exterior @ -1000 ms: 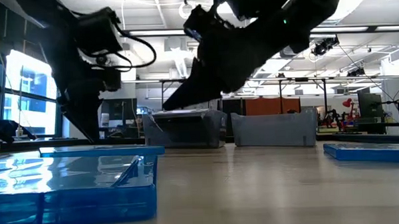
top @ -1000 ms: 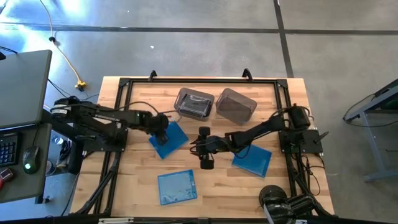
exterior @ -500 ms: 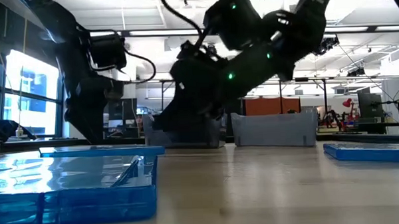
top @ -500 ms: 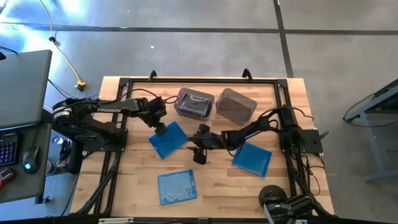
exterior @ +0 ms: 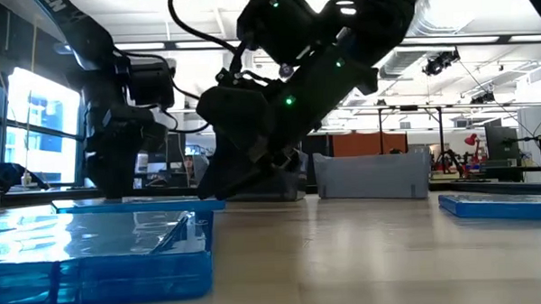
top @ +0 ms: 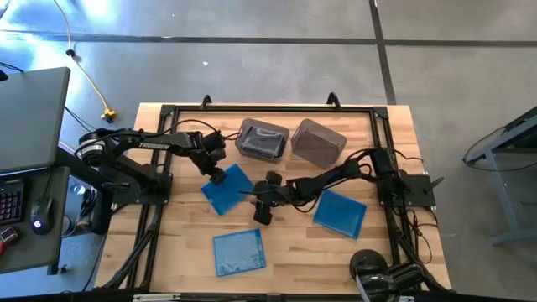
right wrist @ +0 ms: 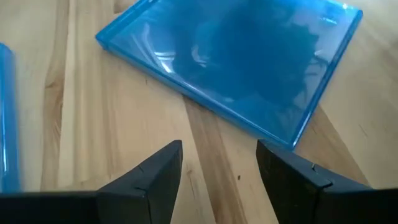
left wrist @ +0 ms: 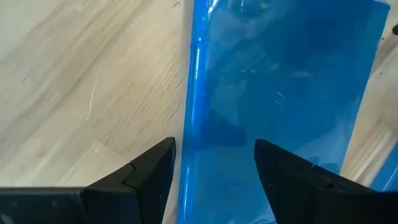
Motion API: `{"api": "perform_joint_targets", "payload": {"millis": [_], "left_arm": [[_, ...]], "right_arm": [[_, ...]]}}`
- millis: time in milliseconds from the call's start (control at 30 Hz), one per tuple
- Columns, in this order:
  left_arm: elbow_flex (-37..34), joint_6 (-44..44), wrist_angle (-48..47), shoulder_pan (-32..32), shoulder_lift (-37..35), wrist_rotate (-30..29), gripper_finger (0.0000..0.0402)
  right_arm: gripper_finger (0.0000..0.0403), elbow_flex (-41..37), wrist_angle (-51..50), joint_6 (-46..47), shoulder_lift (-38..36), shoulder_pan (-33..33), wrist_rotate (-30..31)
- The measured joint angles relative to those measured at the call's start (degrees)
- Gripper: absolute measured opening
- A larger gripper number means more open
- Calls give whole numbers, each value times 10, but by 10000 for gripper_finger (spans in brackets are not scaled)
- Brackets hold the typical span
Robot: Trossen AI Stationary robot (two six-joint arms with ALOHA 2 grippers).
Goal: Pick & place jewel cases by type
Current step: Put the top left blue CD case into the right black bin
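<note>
High view is showing a wooden table [top: 185, 260] with three blue cases lying flat on it: one case [top: 228, 188] left of centre, a second blue case [top: 341, 213] to the right, and a cloud-patterned case [top: 239, 252] toward the lower middle of the frame. Two translucent grey bins are sitting side by side near the upper middle; the left bin [top: 262, 139] is holding something dark, while the right bin [top: 318, 142] is showing no contents that can be made out. The left gripper [top: 216, 175] is hovering at the upper left edge of the first blue case, and in the left wrist view its fingers [left wrist: 149, 171] are standing apart, one over bare wood and one over the blue plastic [left wrist: 280, 93], gripping nothing. The right gripper [top: 262, 207] is reaching toward the centre of the frame, between the two plain blue cases. In the right wrist view its jaws are standing open and empty over the wood, with a blue case [right wrist: 236, 68] lying just ahead of them and the edge of another at the far left. Low view is showing both dark arms over the tabletop, the patterned case [exterior: 94, 253] large in the lower left and another blue case [exterior: 502, 203] at the right edge.
</note>
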Motion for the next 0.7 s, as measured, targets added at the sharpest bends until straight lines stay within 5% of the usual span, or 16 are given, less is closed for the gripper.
{"api": "perform_joint_targets", "payload": {"millis": [700], "left_arm": [[5,-47,81,-16,9,113,221]], "right_arm": [[204,0,-46,20,-3,-15,-11]]}}
